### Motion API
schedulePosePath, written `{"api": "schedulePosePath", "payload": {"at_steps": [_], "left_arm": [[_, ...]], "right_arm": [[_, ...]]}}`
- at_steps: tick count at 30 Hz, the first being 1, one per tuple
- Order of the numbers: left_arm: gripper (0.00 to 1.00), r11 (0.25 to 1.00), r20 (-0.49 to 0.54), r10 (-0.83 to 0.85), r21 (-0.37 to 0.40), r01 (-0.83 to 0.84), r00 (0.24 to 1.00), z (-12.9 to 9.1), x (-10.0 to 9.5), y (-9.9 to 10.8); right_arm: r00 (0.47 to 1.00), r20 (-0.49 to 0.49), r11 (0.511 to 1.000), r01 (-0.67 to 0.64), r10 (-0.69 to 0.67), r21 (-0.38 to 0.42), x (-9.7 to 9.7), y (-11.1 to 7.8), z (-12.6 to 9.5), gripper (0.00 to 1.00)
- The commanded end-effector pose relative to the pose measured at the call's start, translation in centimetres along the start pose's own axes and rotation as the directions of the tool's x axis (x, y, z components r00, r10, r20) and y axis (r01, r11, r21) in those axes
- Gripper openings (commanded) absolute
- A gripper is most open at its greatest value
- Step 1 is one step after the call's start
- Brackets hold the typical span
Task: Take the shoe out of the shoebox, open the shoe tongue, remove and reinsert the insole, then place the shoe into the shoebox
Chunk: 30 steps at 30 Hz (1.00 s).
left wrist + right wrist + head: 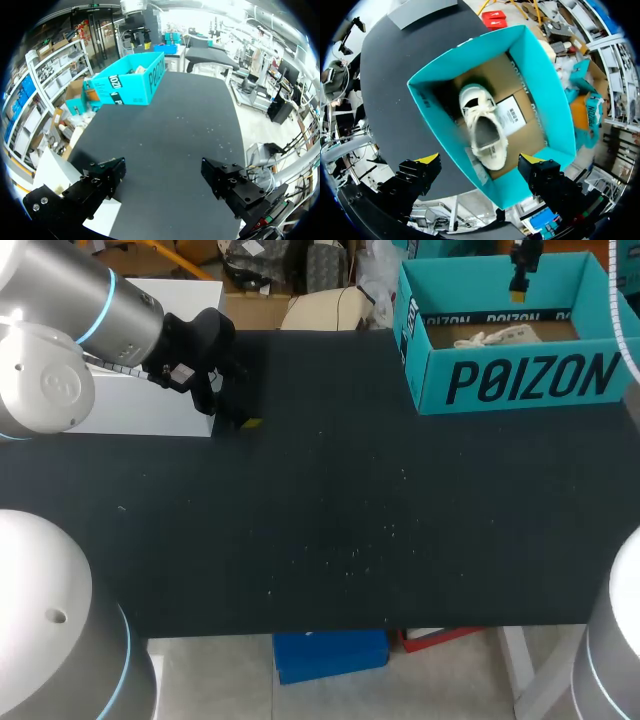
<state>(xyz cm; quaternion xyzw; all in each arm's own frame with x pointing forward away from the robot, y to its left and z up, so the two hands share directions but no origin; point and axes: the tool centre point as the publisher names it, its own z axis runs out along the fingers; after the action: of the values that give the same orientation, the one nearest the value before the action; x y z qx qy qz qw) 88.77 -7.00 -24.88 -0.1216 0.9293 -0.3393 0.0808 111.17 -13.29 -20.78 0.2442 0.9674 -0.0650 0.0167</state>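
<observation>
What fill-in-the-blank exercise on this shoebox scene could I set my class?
The teal shoebox holds one white ____. The right gripper hangs open directly above the ____. The left gripper, open over the black table, holds ____.
Missing words: shoe; shoebox; nothing.

White shoe lies inside open teal shoebox.

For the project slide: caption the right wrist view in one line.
Open right gripper poised above the teal shoebox, with the white shoe lying inside.
</observation>
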Motion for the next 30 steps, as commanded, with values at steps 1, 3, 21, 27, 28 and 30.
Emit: {"api": "schedulePosePath", "payload": {"at_steps": [1,3,21,27,28,30], "left_arm": [[1.00,1.000,0.003,-0.001,-0.002,0.001,1.000,0.0,0.1,0.0],[1.00,1.000,0.003,-0.001,-0.002,0.001,1.000,0.0,0.1,0.0],[1.00,1.000,0.003,-0.001,-0.002,0.001,1.000,0.0,0.1,0.0],[1.00,1.000,0.003,-0.001,-0.002,0.001,1.000,0.0,0.1,0.0],[1.00,1.000,0.003,-0.001,-0.002,0.001,1.000,0.0,0.1,0.0],[1.00,1.000,0.003,-0.001,-0.002,0.001,1.000,0.0,0.1,0.0]], "right_arm": [[0.968,0.243,0.997,-0.070,0.066,0.009,7.0,-0.8,-2.3,1.00],[0.967,0.226,0.992,-0.123,0.116,0.018,8.2,-0.8,-2.0,1.00],[0.960,0.012,0.958,-0.280,0.280,0.065,15.5,2.5,3.2,1.00],[0.964,-0.079,0.966,-0.248,0.254,0.078,16.9,3.2,4.1,1.00],[0.964,-0.079,0.966,-0.248,0.254,0.078,16.9,3.2,4.1,1.00],[0.964,-0.079,0.966,-0.248,0.254,0.078,16.9,3.2,4.1,1.00]]}}
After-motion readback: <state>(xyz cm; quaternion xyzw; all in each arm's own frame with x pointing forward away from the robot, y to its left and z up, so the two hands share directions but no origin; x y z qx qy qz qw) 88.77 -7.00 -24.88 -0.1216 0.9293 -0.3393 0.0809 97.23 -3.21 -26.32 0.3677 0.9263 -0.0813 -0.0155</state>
